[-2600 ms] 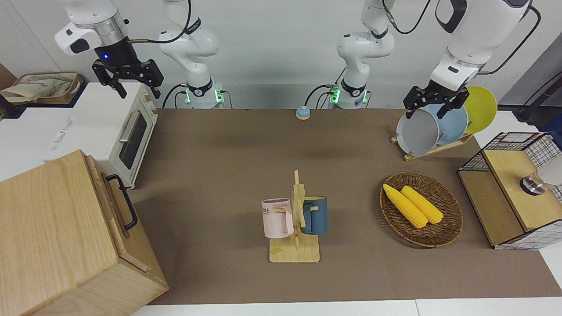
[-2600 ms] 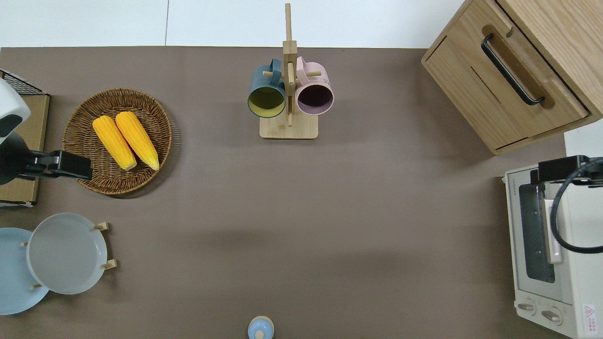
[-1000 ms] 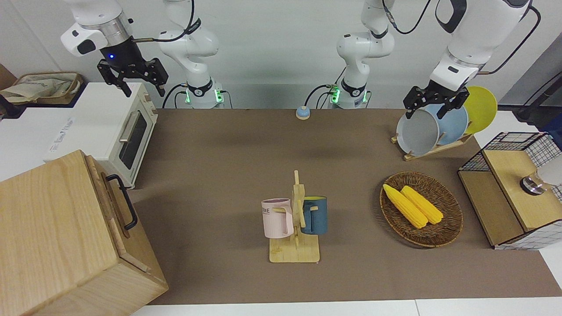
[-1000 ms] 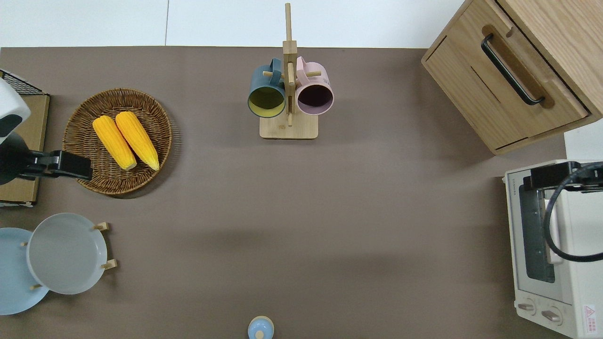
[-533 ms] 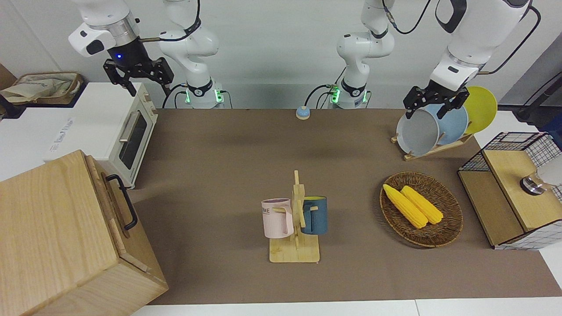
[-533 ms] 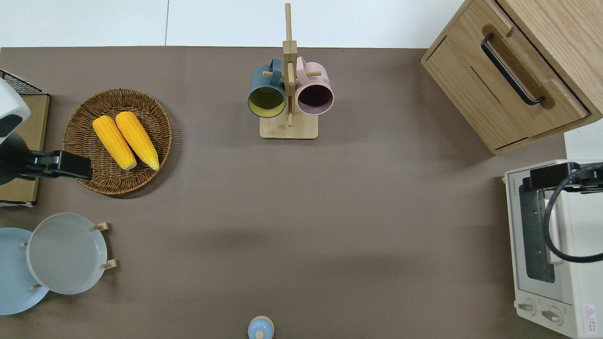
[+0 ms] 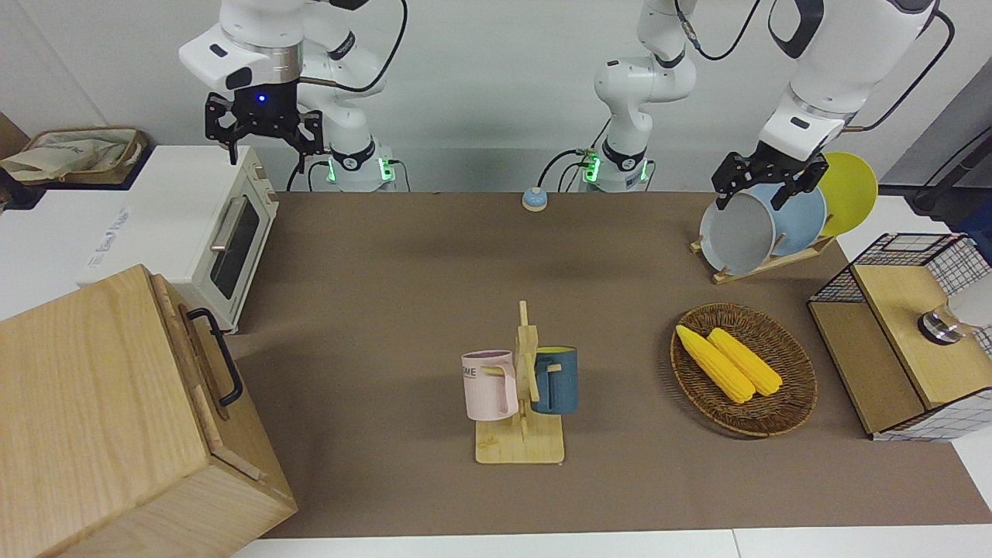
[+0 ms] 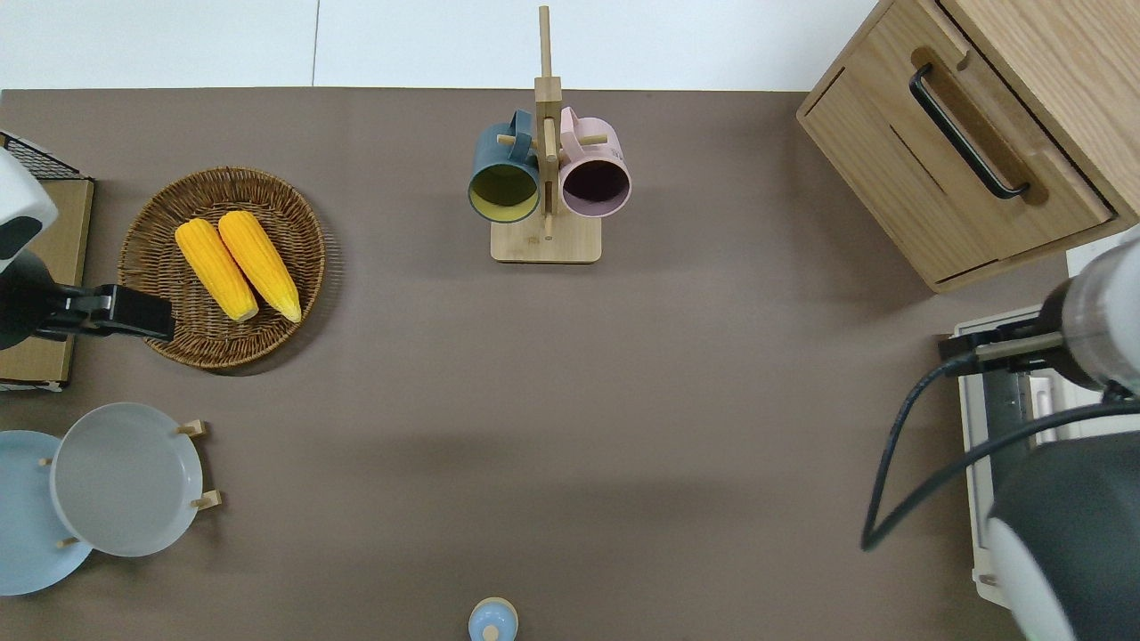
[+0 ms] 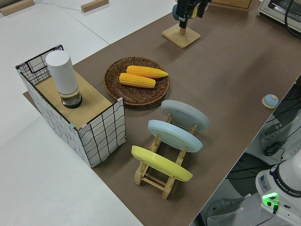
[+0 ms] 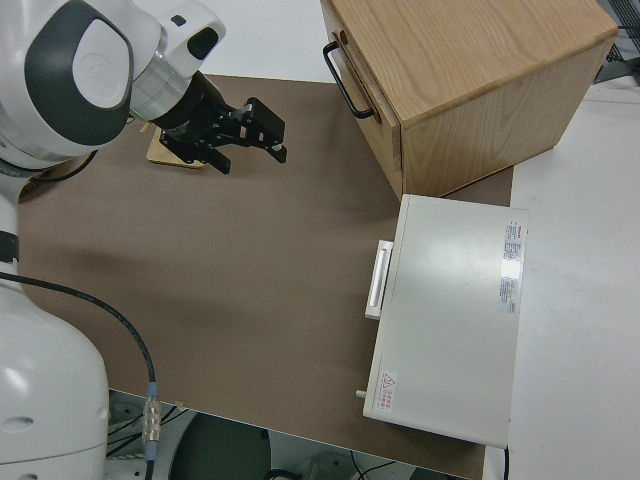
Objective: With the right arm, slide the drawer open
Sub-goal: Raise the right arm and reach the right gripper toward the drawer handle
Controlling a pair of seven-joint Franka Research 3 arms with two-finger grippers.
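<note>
Drawer (image 8: 957,151) shut, right pincer (image 7: 263,143) well apart

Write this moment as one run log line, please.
right gripper: open, up by the oven | drawer: shut, handle untouched | left arm: parked

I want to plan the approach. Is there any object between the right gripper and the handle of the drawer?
Nothing visible blocks it. The right gripper hangs open in the air, and the handle on the drawer faces bare table.
</note>
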